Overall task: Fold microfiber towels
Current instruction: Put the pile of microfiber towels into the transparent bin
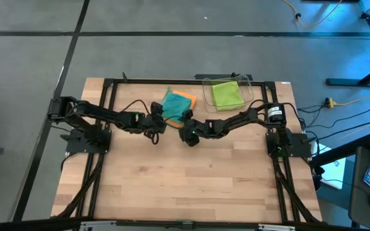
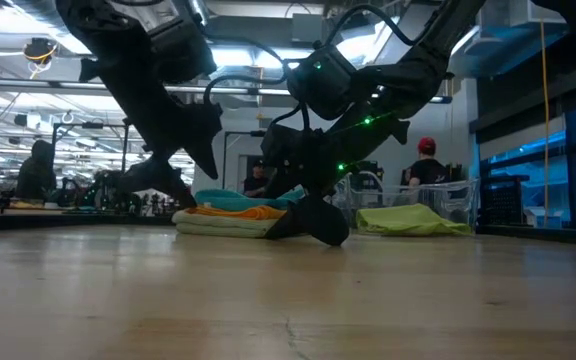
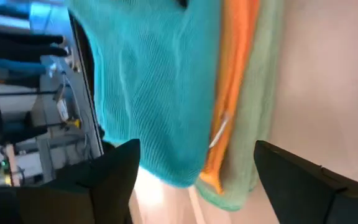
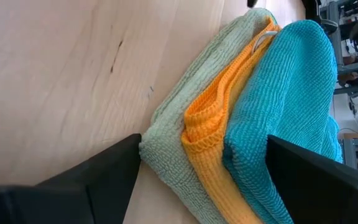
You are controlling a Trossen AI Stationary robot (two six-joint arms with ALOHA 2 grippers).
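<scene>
You have teal towel (image 4: 291, 106), orange towel (image 4: 219, 143) and sage towel (image 4: 185, 112) stacked folded; the lime towel (image 1: 226, 94) waits in the bin (image 1: 249, 82); left gripper (image 3: 194, 180) and right gripper (image 4: 204, 168) both gape empty beside the stack.

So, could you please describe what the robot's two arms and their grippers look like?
Both are dark, near-black jointed arms with black cables looping along them. The left gripper ends in two flat, matte black fingers; the right gripper looks the same. Small green lights glow on the right arm near its wrist, and a white-labelled cylindrical joint sits by its base.
</scene>
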